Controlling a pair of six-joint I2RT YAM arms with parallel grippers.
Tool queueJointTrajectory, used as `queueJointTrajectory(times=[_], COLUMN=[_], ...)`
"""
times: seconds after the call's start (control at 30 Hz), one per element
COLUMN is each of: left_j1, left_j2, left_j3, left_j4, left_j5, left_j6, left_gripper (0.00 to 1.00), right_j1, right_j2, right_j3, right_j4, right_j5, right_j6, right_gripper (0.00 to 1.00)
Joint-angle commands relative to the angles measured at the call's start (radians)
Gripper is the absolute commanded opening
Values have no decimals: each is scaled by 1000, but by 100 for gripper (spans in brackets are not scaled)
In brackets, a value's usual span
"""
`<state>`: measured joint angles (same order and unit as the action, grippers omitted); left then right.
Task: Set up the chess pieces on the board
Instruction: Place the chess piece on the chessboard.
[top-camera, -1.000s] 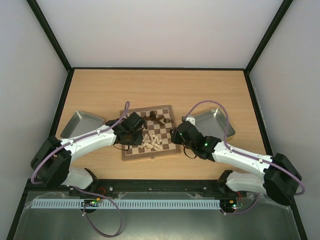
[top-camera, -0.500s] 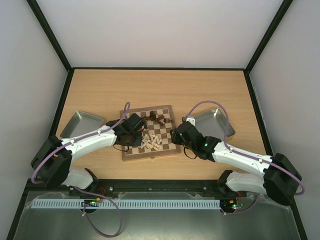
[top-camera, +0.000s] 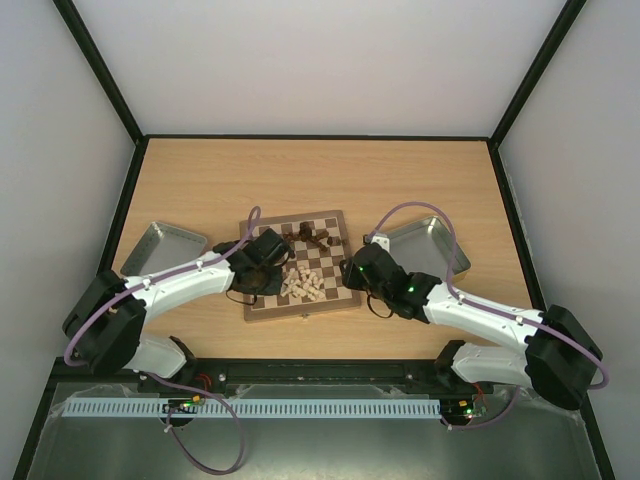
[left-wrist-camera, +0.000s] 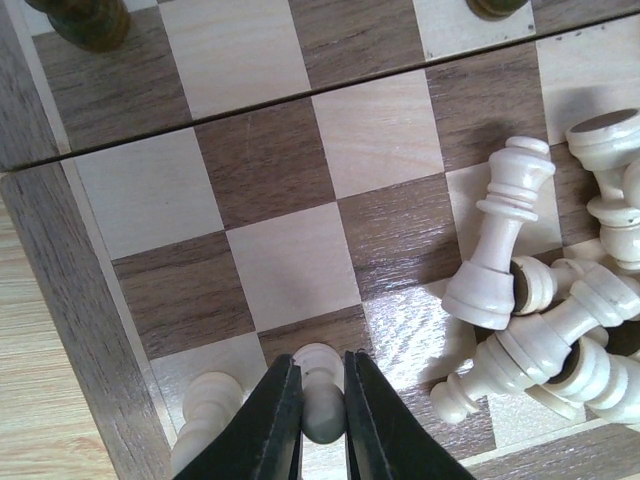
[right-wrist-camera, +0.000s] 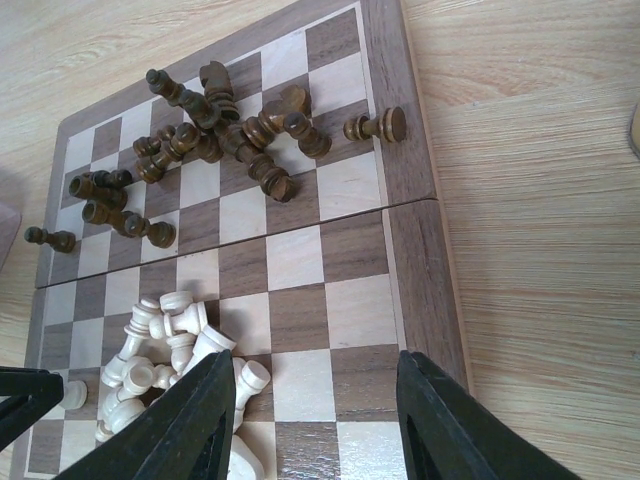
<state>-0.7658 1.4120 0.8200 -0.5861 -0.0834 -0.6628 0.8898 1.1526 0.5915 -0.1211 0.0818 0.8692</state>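
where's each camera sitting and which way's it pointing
Top external: above and behind the robot, looking down at the board; left arm and right arm show.
Left wrist: low over the board's corner; its fingers pinch a cream piece.
Right wrist: higher, facing across the board; its open fingers show.
Shared: both wrist views see the cream pile.

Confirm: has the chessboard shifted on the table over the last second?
No. The chessboard keeps the same spot and angle between the left tray and the right tray.

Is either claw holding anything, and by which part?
The left claw pinches a cream chess piece by its rounded top. The right claw is open and holds nothing.
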Motion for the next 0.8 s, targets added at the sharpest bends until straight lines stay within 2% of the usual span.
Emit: queueJointTrajectory(times=[0.0, 0.13, 0.37, 0.53, 0.63, 0.77], left_j1=[-10, -15, -18, -18, -20, -20], left_j2=[13, -1, -81, -207, -313, -430], left_j3=[-2, 12, 42, 20, -22, -63], left_j4=[-34, -38, -27, 79, 197, 311], left_j5=[-9, -7, -15, -46, -104, -160], left_j6=[-4, -1, -4, 12, 38, 90], left_gripper=[16, 26, 35, 37, 37, 42], right_j1=[3, 3, 4, 3, 9, 20], right_j2=[7, 12, 22, 55, 80, 122], right_j3=[-3, 8, 32, 72, 121, 167], right_j4=[15, 8, -9, -38, -86, -127], right_j5=[6, -14, -48, -114, -138, -133], right_j6=[10, 3, -5, -16, -28, -26], right_gripper=[44, 45, 45, 46, 47, 48])
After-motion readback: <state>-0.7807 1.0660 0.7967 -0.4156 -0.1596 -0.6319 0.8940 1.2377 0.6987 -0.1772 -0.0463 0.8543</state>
